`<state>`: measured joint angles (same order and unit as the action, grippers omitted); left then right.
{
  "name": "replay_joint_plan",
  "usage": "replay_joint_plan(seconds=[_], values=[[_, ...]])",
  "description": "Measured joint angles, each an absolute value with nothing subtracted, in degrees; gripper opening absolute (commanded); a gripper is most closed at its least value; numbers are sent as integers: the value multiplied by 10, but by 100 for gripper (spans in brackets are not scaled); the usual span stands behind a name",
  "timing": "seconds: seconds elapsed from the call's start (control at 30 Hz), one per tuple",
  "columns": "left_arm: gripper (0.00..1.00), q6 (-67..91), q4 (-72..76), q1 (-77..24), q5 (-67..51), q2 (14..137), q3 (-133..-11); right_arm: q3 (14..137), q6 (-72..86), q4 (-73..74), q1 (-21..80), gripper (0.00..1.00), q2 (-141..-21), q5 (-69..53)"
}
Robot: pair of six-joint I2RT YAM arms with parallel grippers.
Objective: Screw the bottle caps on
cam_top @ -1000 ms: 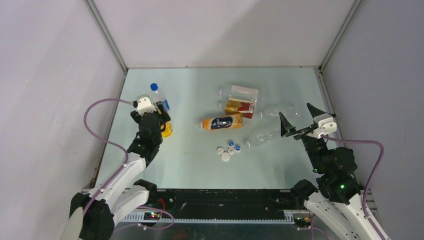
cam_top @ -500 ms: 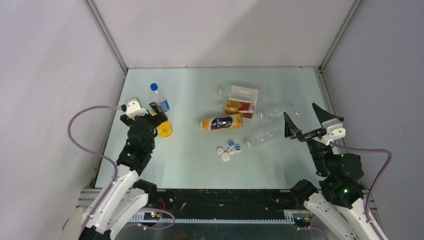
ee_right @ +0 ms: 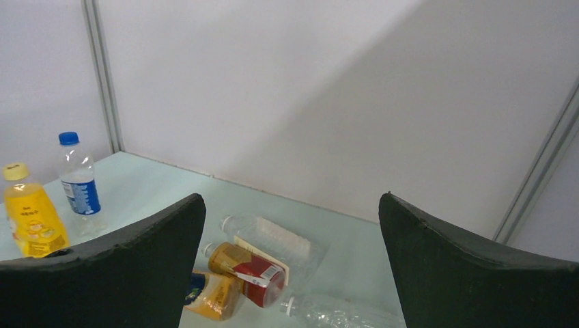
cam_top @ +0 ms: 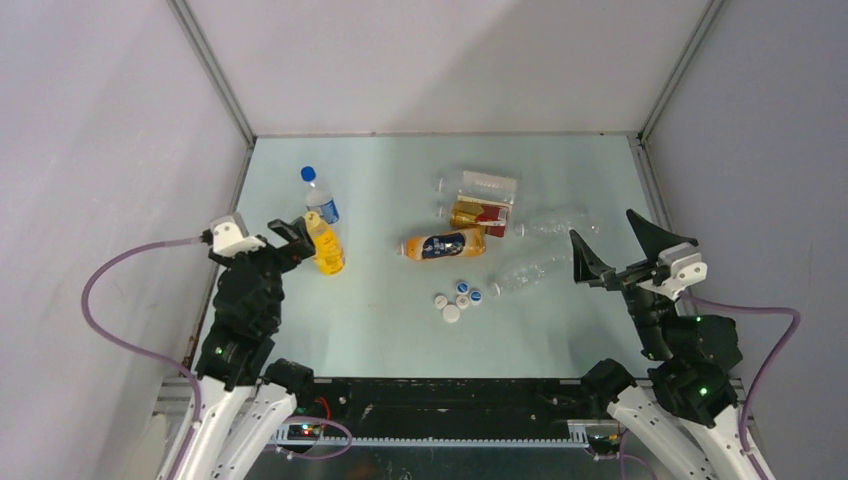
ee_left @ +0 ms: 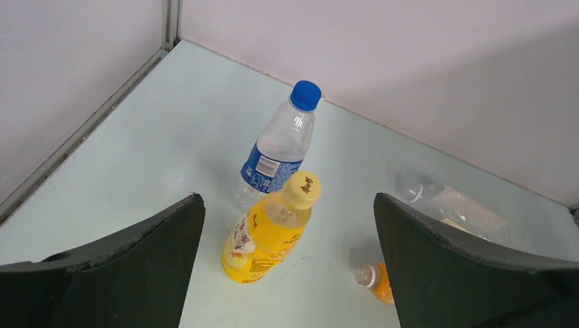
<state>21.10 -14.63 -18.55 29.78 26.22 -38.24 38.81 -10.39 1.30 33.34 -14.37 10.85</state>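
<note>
Near the table's [cam_top: 380, 180] left edge: orange-yellow bottle [cam_top: 327, 252], upright, capped, just released by left gripper [cam_top: 288, 238], now withdrawing, fingers spread; right gripper [cam_top: 601, 222] spread, empty; loose bottle caps [cam_top: 458, 297] wait toward near edge.

Pale green counter [cam_top: 380, 335]: at the left, a blue-capped clear bottle [cam_top: 318, 198] and a yellow bottle [cam_top: 327, 250] stand upright, side by side. In the middle, an orange bottle [cam_top: 443, 244], a gold-and-red bottle [cam_top: 478, 214] and clear bottles [cam_top: 527, 271] lie flat. Loose caps [cam_top: 456, 299] cluster just in front.
</note>
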Motion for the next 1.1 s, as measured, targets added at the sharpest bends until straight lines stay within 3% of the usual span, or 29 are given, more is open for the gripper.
replay_joint_plan(seconds=[0.27,0.63,1.1], values=[[100,216,-261,-185,257,177,-456,433,-19,105,333,99,-125,110],[100,195,-347,-185,241,3,-532,440,123,248,333,99,-9,235],[100,197,-376,-185,273,4,-494,445,206,342,334,99,-9,305]])
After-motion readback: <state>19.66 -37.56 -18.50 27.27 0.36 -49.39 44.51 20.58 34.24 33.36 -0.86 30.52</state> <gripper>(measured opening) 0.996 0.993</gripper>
